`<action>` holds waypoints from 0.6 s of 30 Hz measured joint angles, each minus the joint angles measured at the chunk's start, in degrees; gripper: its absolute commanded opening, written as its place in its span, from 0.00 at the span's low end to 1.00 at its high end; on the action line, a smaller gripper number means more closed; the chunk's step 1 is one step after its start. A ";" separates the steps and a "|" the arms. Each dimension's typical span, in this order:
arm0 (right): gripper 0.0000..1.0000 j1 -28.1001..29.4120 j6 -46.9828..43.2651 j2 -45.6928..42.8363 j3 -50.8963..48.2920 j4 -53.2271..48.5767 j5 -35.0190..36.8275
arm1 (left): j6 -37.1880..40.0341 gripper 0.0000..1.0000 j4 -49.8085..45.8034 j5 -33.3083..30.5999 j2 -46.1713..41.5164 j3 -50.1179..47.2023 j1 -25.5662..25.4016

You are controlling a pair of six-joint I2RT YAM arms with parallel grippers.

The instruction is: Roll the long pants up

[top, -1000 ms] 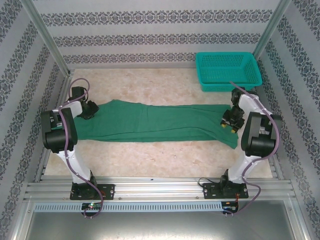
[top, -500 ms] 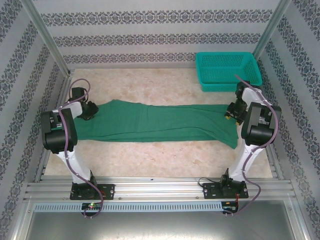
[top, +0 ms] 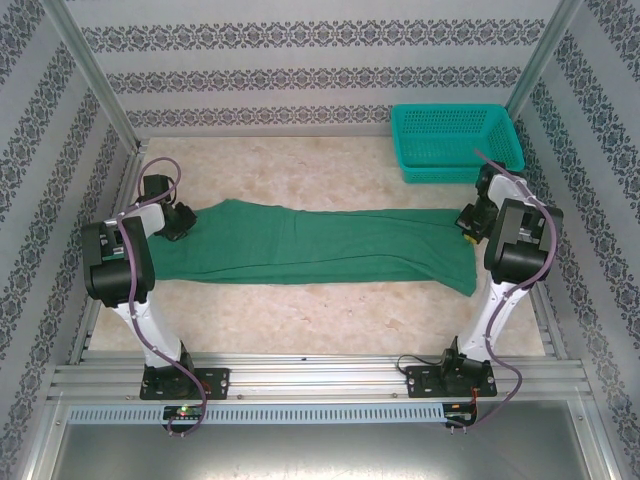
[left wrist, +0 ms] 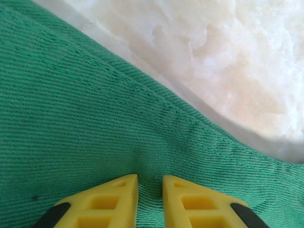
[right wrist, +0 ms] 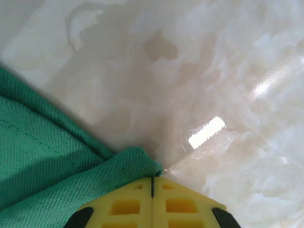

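**One pair of pants, two grippers**

The long pants [top: 310, 245] lie flat across the table [top: 300, 170], with one teal basket [top: 455, 140] behind. The right gripper [right wrist: 152, 178] is closed, a pants corner bunched at its tips. The left gripper [left wrist: 150, 178] stands a slit apart on the fabric; I cannot tell whether it grips.

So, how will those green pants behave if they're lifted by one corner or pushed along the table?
Probably floppy: the long pants lie flat, and the corner at the right gripper bunches into a soft pucker, so a lifted end should sag. Pushed, the creased fabric would likely crumple rather than slide whole across the table.
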 measured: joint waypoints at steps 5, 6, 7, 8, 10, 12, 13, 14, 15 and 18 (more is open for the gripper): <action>0.00 -0.76 0.22 -0.61 0.46 1.44 -0.50 | 0.11 0.13 -0.24 -0.50 0.00 0.00 0.00; 0.00 -1.01 0.33 -0.92 0.92 1.46 -0.68 | 0.20 0.13 -0.26 -0.55 -0.02 0.00 0.00; 0.00 -1.25 0.37 -1.42 1.64 1.51 -0.98 | 0.22 0.12 -0.31 -0.72 -0.04 0.00 0.00; 0.00 -1.49 0.50 -1.81 2.71 1.38 -1.09 | 0.24 0.11 -0.44 -0.81 -0.09 0.00 0.00; 0.00 -1.95 0.57 -2.08 5.99 0.96 -1.25 | 0.24 0.10 -0.66 -1.01 -0.15 0.00 -0.04; 0.00 -2.25 0.70 -2.08 9.25 0.96 -1.68 | 0.28 0.09 -0.83 -1.16 -0.26 0.00 -0.04; 0.00 -2.36 0.72 -2.08 10.75 0.74 -1.90 | 0.35 0.09 -0.96 -1.18 -0.31 0.00 -0.04; 0.00 -2.47 0.74 -2.08 11.89 0.55 -2.19 | 0.42 0.09 -1.14 -1.18 -0.42 0.00 -0.04; 0.00 -2.54 0.74 -2.08 12.68 0.42 -2.49 | 0.44 0.09 -1.36 -1.25 -0.50 -0.02 -0.04; 0.00 -2.99 0.79 -1.70 14.36 -0.22 -3.76 | 0.44 0.07 -1.90 -1.40 -0.70 -0.02 -0.04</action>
